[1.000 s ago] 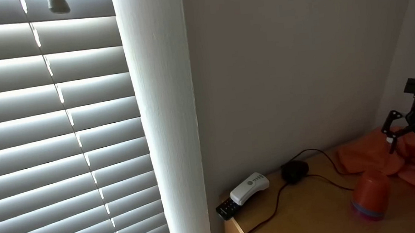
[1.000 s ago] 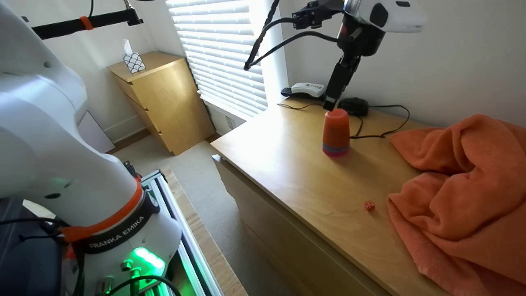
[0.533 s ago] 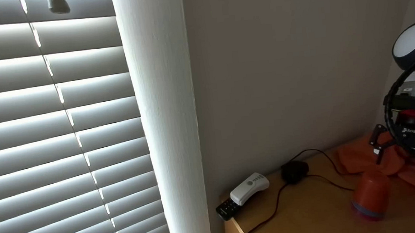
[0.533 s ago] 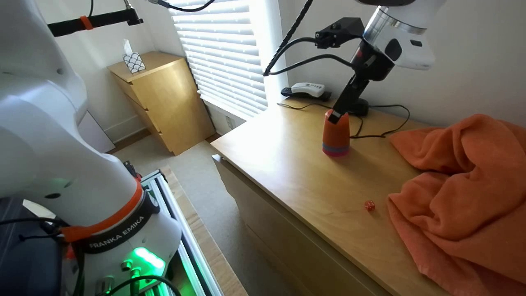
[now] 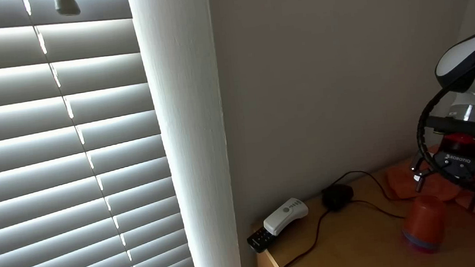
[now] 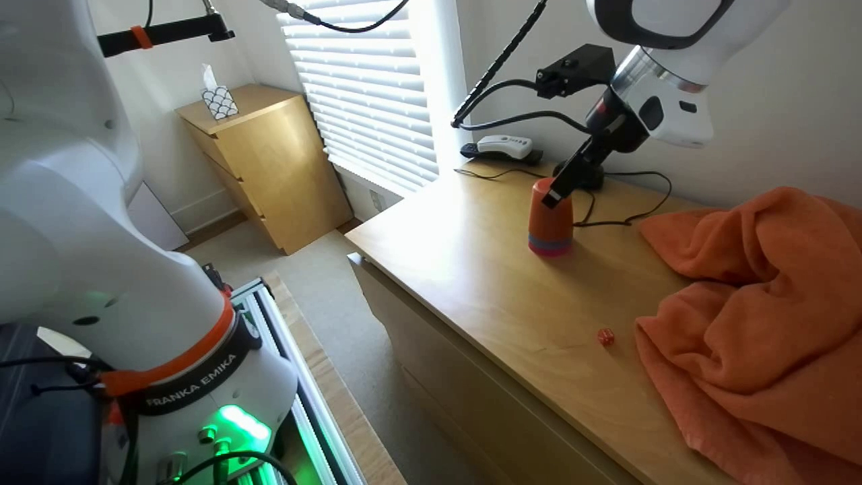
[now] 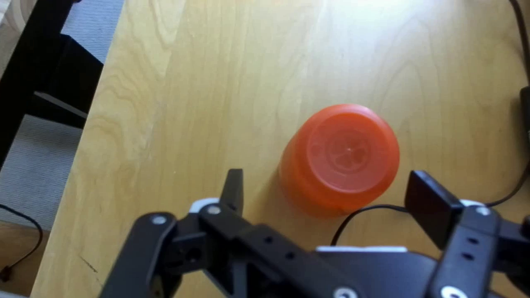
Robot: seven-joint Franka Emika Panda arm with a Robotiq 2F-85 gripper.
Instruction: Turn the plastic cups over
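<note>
Currently, Robotiq gripper (image 7: 329,188) spread wide, tilted, near wooden dresser top (image 6: 465,236). Stacked plastic cups (image 7: 341,161), orange over blue-gray over pink, stand bottoms up between wall-side and front edges. In wrist view, cups partly between fingertips (image 7: 234,187), mostly ahead of them, gap showing either side. Red die (image 6: 606,337) near orange cloth (image 6: 761,337). White remote (image 5: 285,216) on black remote (image 5: 260,240) at corner by window blinds (image 5: 64,166).

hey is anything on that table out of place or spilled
No spill shows. The white remote lies on the black remote, whose end seems to poke past the edge of the table: a careless spot. The orange cloth lies bunched, not folded.
</note>
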